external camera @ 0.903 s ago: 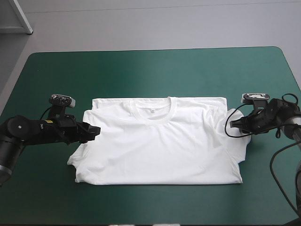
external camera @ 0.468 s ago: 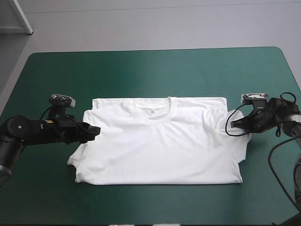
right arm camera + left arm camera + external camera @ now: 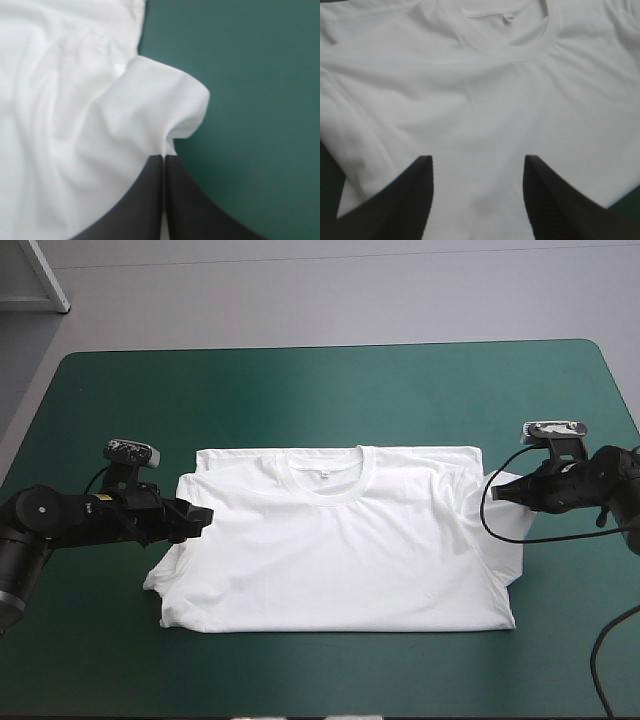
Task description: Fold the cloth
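1. The T-shirt [image 3: 335,540] lies spread flat and front up in the middle of the high view on the teal-green cover [image 3: 300,390]. Its collar [image 3: 328,470] points toward the top of the frame and its hem toward the bottom.
2. The left gripper [image 3: 195,520] sits at centre-left, at the shirt's sleeve edge. Its fingers stand wide apart and hold nothing. In its wrist view, white cloth fills the space between and ahead of them.
3. The right gripper [image 3: 505,492] sits at centre-right. Its fingers are pressed together into a point, with a pucker of the right sleeve [image 3: 170,105] pinched at the very tips. The sleeve bulges in a loose lobe just ahead of them.
4. We judge the step in hand to be lifting the right sleeve to fold it inward; only one side is held.
5. Risk: the right-hand bite looks shallow, so the sleeve could slip out at the first pull.
6. Risk: if only the right side moves, the shirt may drag and skew across the cover, leaving the fold crooked.
7. Risk: if the left fingers come together on a single layer, or on too little cloth, the underlayer could lag and bunch.
8. Risk: the hem near the lower left of the frame already lies uneven, so a lift could deepen that wrinkle.
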Controlling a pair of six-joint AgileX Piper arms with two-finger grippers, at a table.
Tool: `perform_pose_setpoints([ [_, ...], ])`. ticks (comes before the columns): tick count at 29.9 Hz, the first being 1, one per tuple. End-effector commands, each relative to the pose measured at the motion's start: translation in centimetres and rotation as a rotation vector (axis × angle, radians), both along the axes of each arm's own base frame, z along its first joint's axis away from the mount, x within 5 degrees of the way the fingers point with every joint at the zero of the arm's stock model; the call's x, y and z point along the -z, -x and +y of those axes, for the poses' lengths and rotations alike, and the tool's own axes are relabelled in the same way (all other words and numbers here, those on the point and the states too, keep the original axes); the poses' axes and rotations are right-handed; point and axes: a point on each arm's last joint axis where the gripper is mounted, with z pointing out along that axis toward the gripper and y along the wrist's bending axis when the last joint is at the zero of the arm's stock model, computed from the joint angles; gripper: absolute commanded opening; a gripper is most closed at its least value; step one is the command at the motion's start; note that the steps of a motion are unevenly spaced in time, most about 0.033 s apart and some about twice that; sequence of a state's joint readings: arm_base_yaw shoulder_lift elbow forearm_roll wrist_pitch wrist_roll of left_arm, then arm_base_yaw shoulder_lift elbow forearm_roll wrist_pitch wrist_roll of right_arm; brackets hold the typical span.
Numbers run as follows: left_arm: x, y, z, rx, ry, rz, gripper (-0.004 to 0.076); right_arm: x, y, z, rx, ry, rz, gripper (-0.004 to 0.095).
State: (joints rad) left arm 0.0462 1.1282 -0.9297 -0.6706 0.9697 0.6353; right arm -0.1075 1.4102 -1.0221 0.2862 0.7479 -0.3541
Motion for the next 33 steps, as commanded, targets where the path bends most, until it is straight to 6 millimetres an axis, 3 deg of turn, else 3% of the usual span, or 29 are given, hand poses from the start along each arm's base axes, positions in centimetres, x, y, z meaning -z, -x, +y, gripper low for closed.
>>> perform_pose_setpoints([
  [1, -1.5, -0.1, -0.1, -0.026, 0.042, -0.074, 0.0399, -2.2, 0.7, 1.7, -0.072, -0.049, -0.068, -0.0009],
  [10, -1.5, -0.1, -0.1, -0.026, 0.042, -0.074, 0.0395, -2.1, 1.8, 10.1, -0.303, -0.102, -0.046, -0.0009],
  [13, -1.5, -0.1, -0.1, -0.021, 0.034, -0.068, 0.0395, -1.6, 2.1, 11.9, -0.342, -0.118, -0.027, 0.0000],
  [15, -1.4, 0.0, -0.1, -0.015, 0.021, -0.063, 0.0395, -1.4, 2.3, 12.6, -0.387, -0.093, -0.025, 0.0062],
  [18, -1.2, 0.1, 0.1, -0.004, -0.014, -0.049, 0.0395, -1.6, 2.6, 13.1, -0.426, -0.091, -0.036, 0.0366],
  [19, -1.1, 0.2, 0.2, -0.005, -0.025, -0.043, 0.0395, -2.0, 2.9, 13.2, -0.441, -0.109, -0.034, 0.0514],
  [21, -1.0, 0.3, 0.4, -0.016, -0.048, -0.026, 0.0395, -3.1, 3.3, 13.2, -0.456, -0.121, -0.040, 0.0670],
  [22, -1.0, 0.5, 0.5, -0.024, -0.063, -0.018, 0.0395, -3.9, 3.6, 13.1, -0.468, -0.117, -0.047, 0.0695],
  [28, -1.6, 2.2, 1.2, -0.074, -0.138, -0.011, 0.0377, -12.1, 7.1, 11.9, -0.538, -0.104, -0.283, 0.0506],
  [30, -1.8, 3.1, 1.4, -0.095, -0.155, 0.014, 0.0377, -13.9, 8.3, 11.3, -0.521, -0.101, -0.350, 0.0445],
  [33, -1.7, 4.5, 1.8, -0.114, -0.208, 0.084, 0.0377, -15.0, 9.8, 10.3, -0.476, -0.090, -0.384, 0.0397],
])
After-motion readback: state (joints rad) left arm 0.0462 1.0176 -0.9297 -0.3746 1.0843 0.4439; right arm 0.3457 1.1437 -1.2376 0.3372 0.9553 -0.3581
